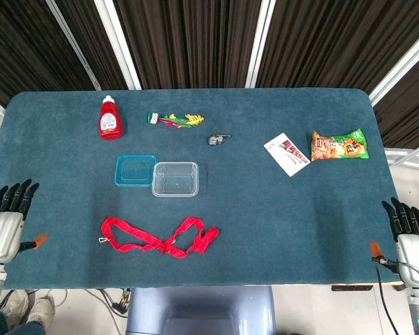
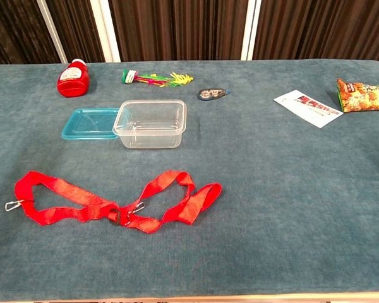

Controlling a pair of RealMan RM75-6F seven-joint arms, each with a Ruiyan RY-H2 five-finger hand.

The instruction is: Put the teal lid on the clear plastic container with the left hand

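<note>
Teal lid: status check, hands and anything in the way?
Left hand and right hand open, at table's near edge. Teal lid flat beside clear container, untouched. Red strap lies nearer the robot.

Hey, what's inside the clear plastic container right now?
The clear plastic container looks empty; only the table's blue cloth shows through it. The teal lid lies flat against its side, not on it. Nothing is covered.
</note>
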